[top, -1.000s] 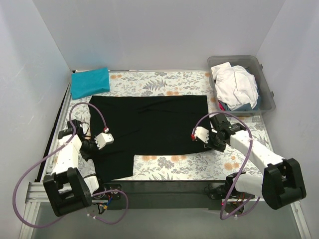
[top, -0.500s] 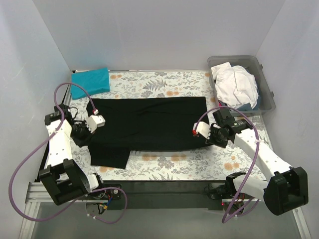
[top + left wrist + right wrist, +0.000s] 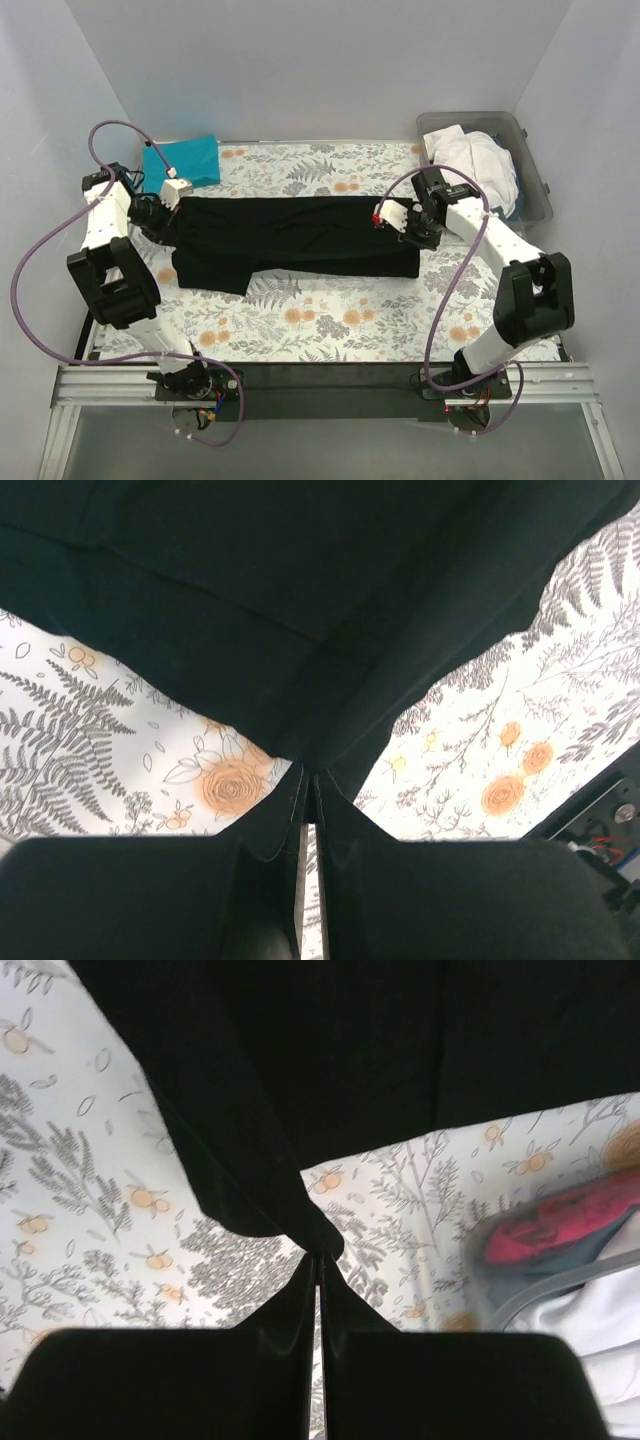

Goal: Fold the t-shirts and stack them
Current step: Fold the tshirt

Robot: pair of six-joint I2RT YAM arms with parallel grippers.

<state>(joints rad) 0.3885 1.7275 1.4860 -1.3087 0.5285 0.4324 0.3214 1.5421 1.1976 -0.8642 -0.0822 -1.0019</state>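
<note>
The black t-shirt (image 3: 295,235) lies spread across the middle of the table, its near edge lifted and carried toward the back. My left gripper (image 3: 172,205) is shut on its left corner (image 3: 308,765). My right gripper (image 3: 400,222) is shut on its right corner (image 3: 322,1238). A folded teal-blue t-shirt (image 3: 181,164) lies at the back left. A crumpled white t-shirt (image 3: 475,170) fills the grey tub (image 3: 535,170) at the back right.
The floral table cloth (image 3: 330,315) covers the table. The tub stands just behind and right of my right arm; its rim shows in the right wrist view (image 3: 560,1280). Walls enclose the left, back and right sides.
Both grippers have moved from the near side toward the back, dragging the black shirt's near edge over itself. The shirt now covers a narrower strip.
</note>
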